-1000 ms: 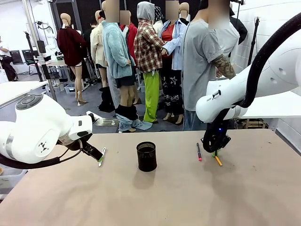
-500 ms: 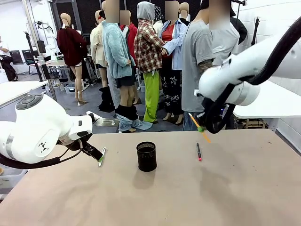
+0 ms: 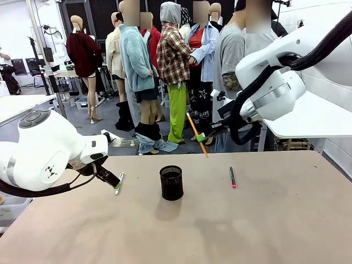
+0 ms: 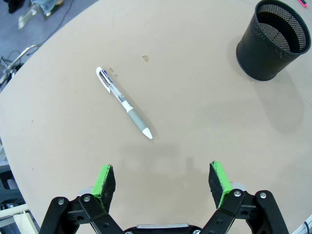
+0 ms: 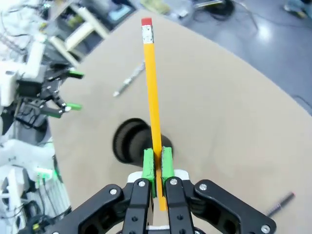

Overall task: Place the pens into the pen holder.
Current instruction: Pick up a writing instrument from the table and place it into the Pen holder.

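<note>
You had the right gripper [image 3: 202, 136] clamped on an orange-yellow pencil [image 3: 193, 126], high above the table [image 3: 275, 220] and clear of everything on it. In the right wrist view the green pads [image 5: 148, 165] pinched the pencil [image 5: 150, 87] near one end, with most of its length running out toward 12 o'clock and the eraser end farthest from the wrist. From the front, its long axis was tilted, running from 11 o'clock down to 5 o'clock rather than hanging plumb.

The black mesh pen holder [image 3: 171, 183] stood upright, at about 7 o'clock from that gripper in the front view and well below it. In the right wrist view the pen holder [image 5: 127, 141] sat at roughly 10 o'clock from the pads, so I judged the pencil was not yet lined up over the mouth. You would have needed to bring the lower end over the opening and stand the pencil closer to vertical before letting go.

Your left gripper [image 4: 162, 180] hung spread wide with nothing between its fingers. The white pen [image 4: 124, 103] lay flat at 11 o'clock from it, and the holder [image 4: 273, 41] at 1 o'clock. A dark pen with a pink tip [image 3: 232, 177] lay at 3 o'clock from the holder.
</note>
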Controlling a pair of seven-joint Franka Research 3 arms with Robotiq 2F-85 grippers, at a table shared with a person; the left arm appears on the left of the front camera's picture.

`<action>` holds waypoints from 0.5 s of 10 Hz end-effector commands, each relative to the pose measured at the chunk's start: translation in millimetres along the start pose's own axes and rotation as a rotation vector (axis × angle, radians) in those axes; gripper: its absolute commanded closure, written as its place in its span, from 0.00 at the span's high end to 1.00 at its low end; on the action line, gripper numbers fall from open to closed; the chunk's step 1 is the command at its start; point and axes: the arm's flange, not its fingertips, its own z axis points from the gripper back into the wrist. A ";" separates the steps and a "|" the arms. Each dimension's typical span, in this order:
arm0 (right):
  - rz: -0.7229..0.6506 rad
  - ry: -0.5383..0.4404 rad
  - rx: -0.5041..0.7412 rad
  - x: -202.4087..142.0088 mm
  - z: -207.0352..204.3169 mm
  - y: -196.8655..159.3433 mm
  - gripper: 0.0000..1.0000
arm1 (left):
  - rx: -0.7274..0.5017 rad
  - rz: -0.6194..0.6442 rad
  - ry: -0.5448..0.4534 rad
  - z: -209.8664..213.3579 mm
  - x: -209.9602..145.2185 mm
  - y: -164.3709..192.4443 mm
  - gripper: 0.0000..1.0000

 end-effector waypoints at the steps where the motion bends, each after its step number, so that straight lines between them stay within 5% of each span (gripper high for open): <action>1: 0.055 -0.038 0.131 -5.6 -15.8 5.2 0.00 | 0.000 0.004 -0.001 0.5 -0.5 1.6 1.00; 5: 0.198 -0.080 0.261 9.5 -63.0 58.3 0.00 | 0.000 0.004 -0.001 0.5 -0.5 1.6 1.00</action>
